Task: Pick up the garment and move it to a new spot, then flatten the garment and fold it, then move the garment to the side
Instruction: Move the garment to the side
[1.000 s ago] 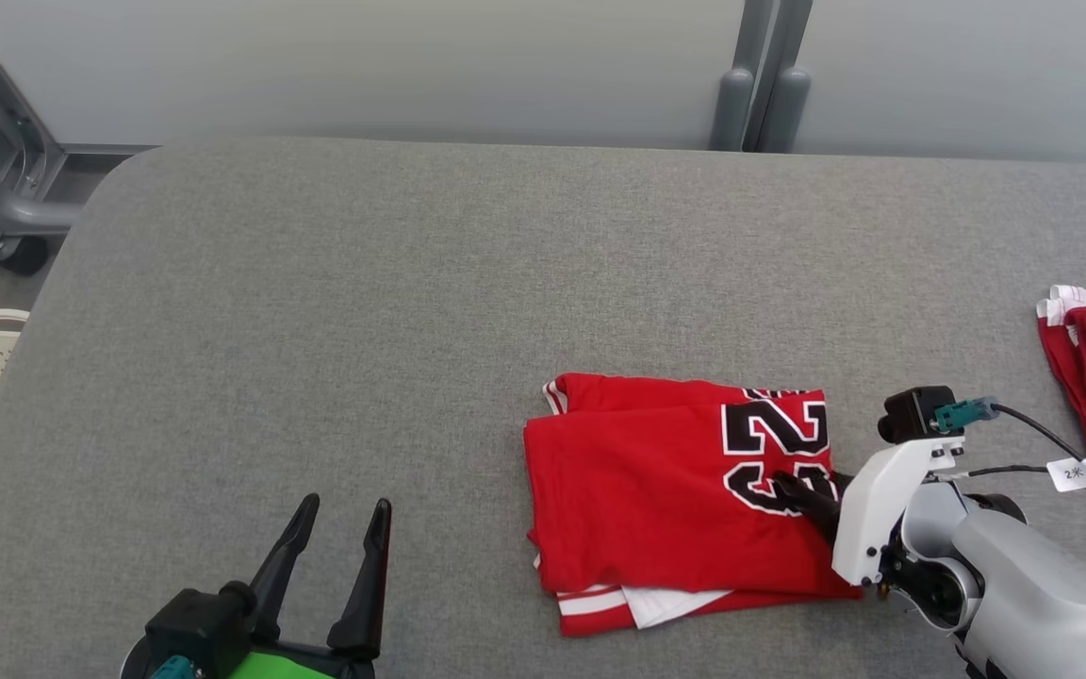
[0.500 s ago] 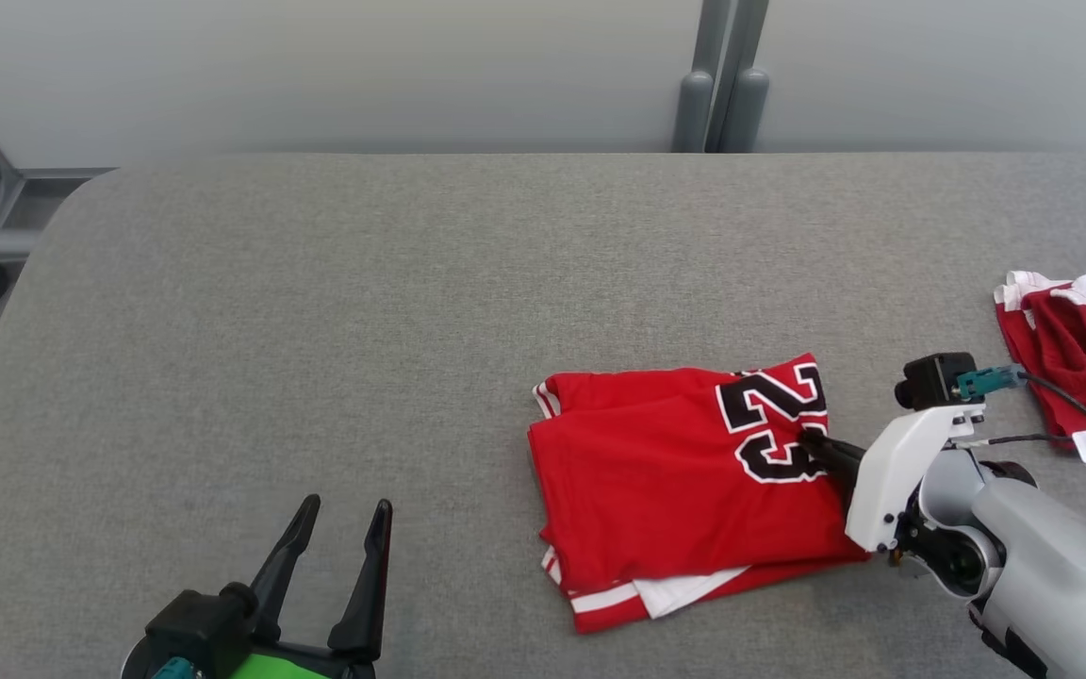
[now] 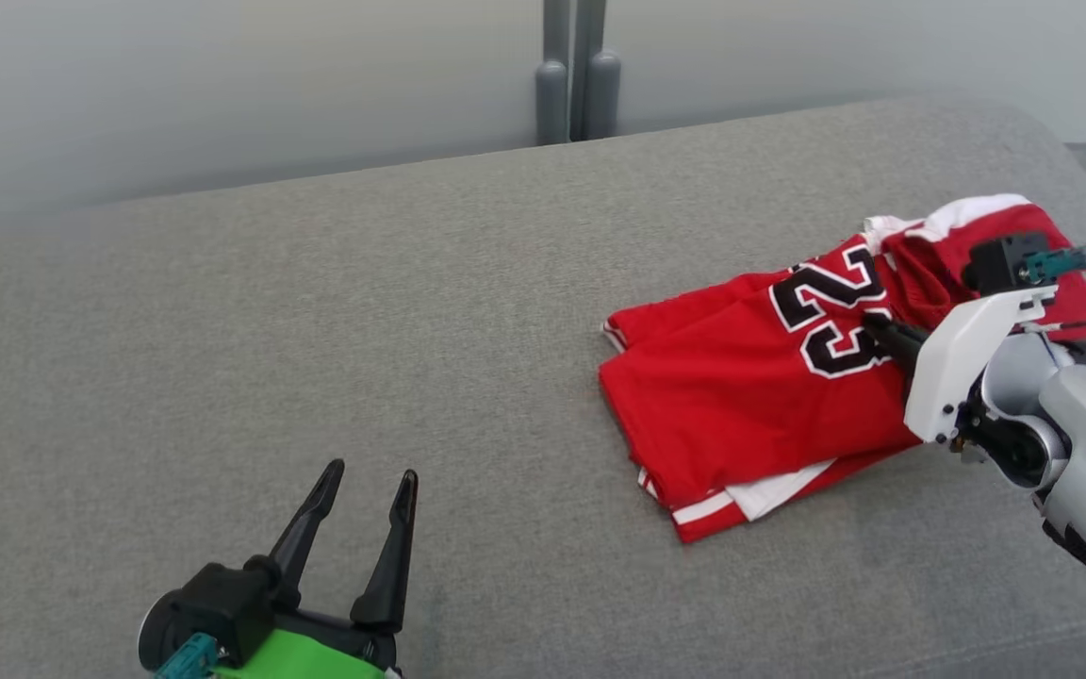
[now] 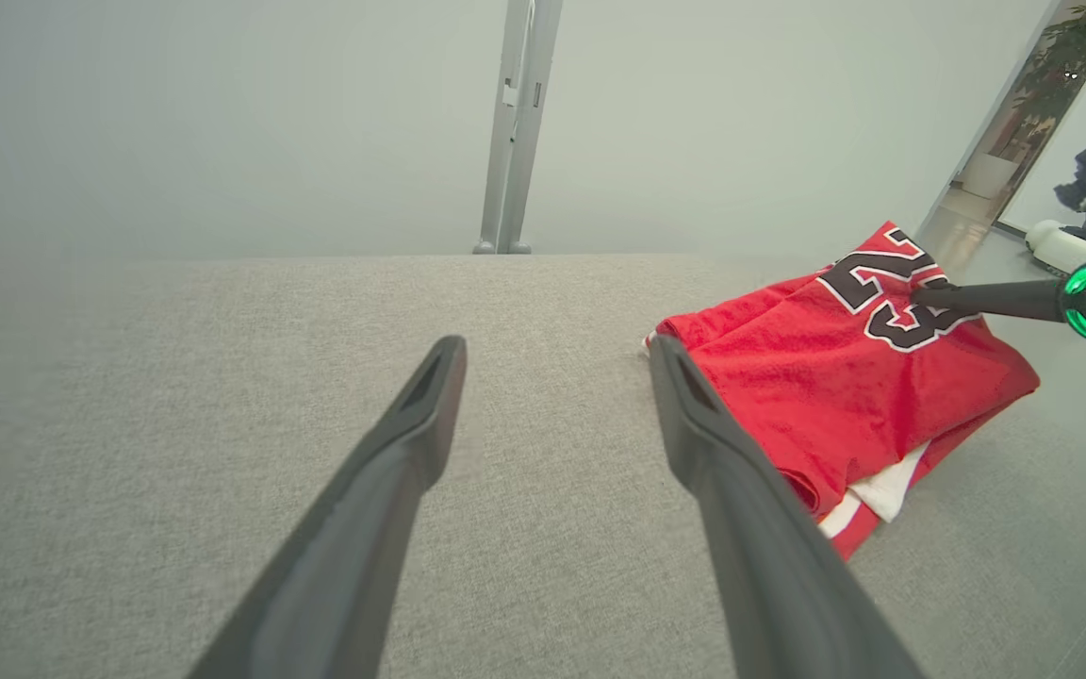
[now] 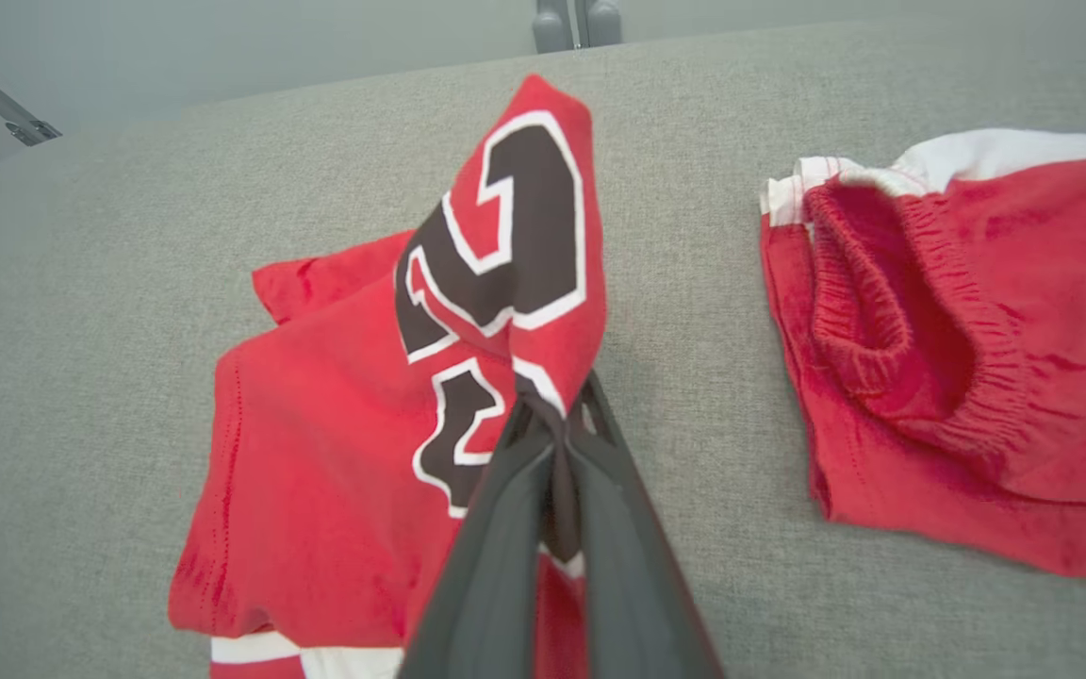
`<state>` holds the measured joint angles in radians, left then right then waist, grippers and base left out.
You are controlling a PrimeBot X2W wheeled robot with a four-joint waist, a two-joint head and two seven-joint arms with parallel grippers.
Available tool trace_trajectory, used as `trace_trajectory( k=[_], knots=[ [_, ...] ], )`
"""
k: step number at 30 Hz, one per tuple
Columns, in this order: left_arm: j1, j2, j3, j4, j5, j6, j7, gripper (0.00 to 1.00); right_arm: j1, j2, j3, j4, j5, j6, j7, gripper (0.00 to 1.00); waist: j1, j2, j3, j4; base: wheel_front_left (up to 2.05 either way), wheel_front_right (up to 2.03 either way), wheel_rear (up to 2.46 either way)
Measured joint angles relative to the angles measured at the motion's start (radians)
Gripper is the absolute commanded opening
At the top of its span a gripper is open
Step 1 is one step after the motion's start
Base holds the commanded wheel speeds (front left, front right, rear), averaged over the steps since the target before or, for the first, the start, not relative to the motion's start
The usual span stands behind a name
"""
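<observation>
The garment (image 3: 741, 387) is a folded red jersey with a black "23", lying on the grey padded table (image 3: 317, 330) at the right. My right gripper (image 3: 873, 322) is shut on the jersey's numbered edge. In the right wrist view the gripper (image 5: 552, 415) pinches that edge of the jersey (image 5: 336, 434), which stands lifted in a fold above the fingers. My left gripper (image 3: 369, 476) stands open over bare table at the lower left, holding nothing. The left wrist view has the open left gripper (image 4: 557, 349), with the jersey (image 4: 845, 377) and the right gripper (image 4: 920, 297) beyond it to the right.
Red shorts (image 3: 934, 236) with a white band lie just right of the jersey, near the table's right edge; in the right wrist view a strip of table separates these shorts (image 5: 958, 358) from the jersey. A grey post (image 3: 576, 75) rises behind the table's far edge.
My right gripper shut on the jersey's numbered edge, raised it and drew the jersey toward the red shorts. The head camera swung right. The left gripper stayed open but moved a little.
</observation>
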<state>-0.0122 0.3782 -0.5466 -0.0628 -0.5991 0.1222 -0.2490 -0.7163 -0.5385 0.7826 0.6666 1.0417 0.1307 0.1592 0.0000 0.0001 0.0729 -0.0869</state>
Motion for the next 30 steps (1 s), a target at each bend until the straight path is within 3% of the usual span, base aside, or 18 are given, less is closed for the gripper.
trace_trajectory(
  k=[9,17,30],
  knots=[
    [-0.069,-0.022,0.007,0.013,0.042,-0.016,-0.009,1.00,-0.054,-0.018,-0.039,0.008,-0.030,0.000,0.006,0.00,0.0000,0.0000,0.043,-0.128,0.00,0.00,0.00],
    [-0.080,-0.030,0.014,0.033,0.052,-0.025,-0.009,1.00,-0.058,-0.006,-0.055,0.015,-0.045,0.000,0.005,0.00,0.0000,0.0000,0.070,-0.192,0.00,0.00,0.00],
    [-0.063,-0.031,0.028,0.045,0.053,-0.027,-0.012,1.00,-0.102,0.043,-0.111,0.091,-0.107,0.000,0.008,0.00,0.0000,0.0000,0.053,-0.156,0.00,0.00,0.00]
  ],
)
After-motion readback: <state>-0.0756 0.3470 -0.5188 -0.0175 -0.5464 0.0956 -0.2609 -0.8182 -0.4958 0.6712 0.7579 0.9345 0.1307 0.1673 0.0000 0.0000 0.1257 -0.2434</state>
